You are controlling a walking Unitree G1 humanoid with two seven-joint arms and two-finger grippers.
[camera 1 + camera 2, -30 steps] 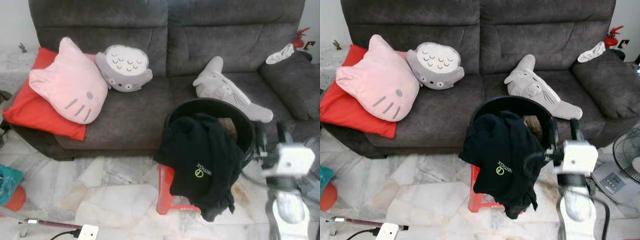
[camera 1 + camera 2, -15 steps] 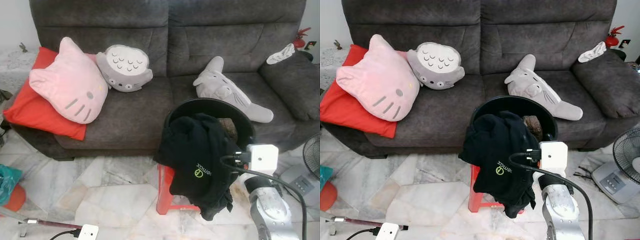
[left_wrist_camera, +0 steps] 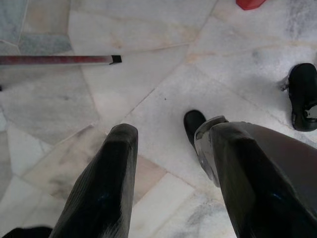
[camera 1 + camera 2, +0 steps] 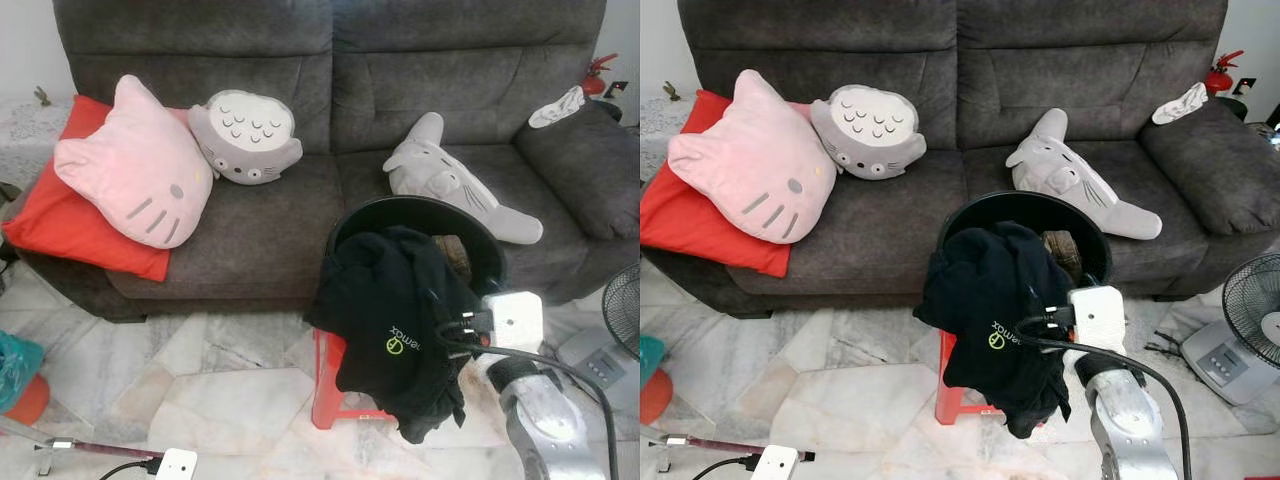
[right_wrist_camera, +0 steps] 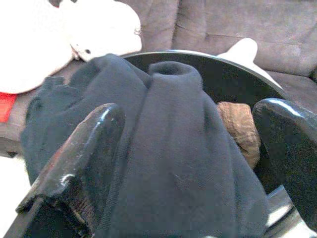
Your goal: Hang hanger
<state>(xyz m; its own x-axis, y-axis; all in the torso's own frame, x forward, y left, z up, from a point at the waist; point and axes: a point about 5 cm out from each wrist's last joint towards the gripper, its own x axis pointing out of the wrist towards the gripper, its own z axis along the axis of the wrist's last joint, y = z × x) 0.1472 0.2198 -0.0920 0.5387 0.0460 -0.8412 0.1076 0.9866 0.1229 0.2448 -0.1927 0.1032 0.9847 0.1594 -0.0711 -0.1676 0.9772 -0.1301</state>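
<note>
Two eye views show the right arm beside the basket [image 4: 420,215], where a black garment [image 4: 395,320] drapes the rim. Right wrist view: right pincer [image 5: 198,144] spread wide, garment straight ahead between its fingers. Left wrist view: left pincer [image 3: 168,168] apart, idle over floor; no hanger made out

Grey sofa [image 4: 330,90], pale marble floor [image 4: 220,380], fan [image 4: 1255,320]

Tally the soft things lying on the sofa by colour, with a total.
Pink: 1, cat pillow
Red: 1, cushion
Grey: 2, round plush, long plush
White: 1, cloth on armrest
Total: 5
</note>
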